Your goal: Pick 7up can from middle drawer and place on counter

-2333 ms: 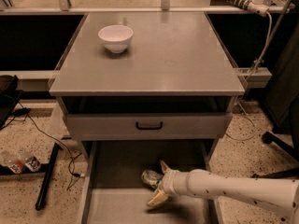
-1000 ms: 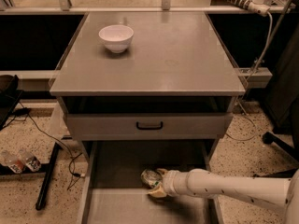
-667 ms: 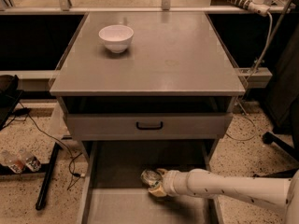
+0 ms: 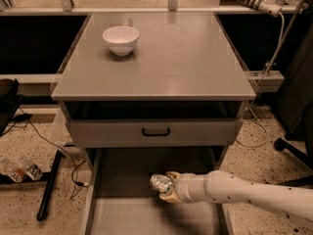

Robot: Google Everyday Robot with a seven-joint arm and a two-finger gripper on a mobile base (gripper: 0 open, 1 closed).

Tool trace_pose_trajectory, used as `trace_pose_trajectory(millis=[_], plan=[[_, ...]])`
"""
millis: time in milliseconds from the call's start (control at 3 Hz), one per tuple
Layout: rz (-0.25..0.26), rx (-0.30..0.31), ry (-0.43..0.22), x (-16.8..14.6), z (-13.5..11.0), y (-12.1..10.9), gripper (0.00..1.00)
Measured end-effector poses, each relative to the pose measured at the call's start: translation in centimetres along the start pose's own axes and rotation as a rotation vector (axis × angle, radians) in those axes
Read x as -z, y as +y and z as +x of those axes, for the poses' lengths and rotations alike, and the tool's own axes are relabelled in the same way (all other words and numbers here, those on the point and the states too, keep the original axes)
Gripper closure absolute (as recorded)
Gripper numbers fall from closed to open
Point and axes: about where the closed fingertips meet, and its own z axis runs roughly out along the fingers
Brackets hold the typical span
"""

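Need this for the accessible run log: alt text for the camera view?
A robot arm's gripper reaches from the right into the open drawer of a grey cabinet, jaws closed on a small silvery can. A white bowl sits on the counter above.

Silvery 7up can (image 4: 160,182) in claw (image 4: 167,186), inside middle drawer (image 4: 128,213)

The counter (image 4: 186,58) is smooth grey with a soft sheen, brightest toward 12 o'clock. The white bowl (image 4: 121,39), at 11 o'clock on it, looks glossy, like glazed ceramic. At 6 o'clock, the middle drawer (image 4: 127,214) shows matt grey metal. There the gripper (image 4: 166,186), with matt tan fingers (image 4: 172,175) on a smooth, white, plastic-looking arm (image 4: 254,195), clasps the shiny, dented, silvery 7up can (image 4: 160,182). The floor (image 4: 29,146) looks like speckled terrazzo.
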Motion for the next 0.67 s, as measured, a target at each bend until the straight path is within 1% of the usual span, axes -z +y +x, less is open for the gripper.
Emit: trace_pose_trajectory(millis=[333, 667], plan=[[0.031, 0.054, -0.013, 5.9, -2.7, -0.9, 1.00], [0.076, 0.066, -0.022, 12.4, -4.9, -2.2, 1.00]])
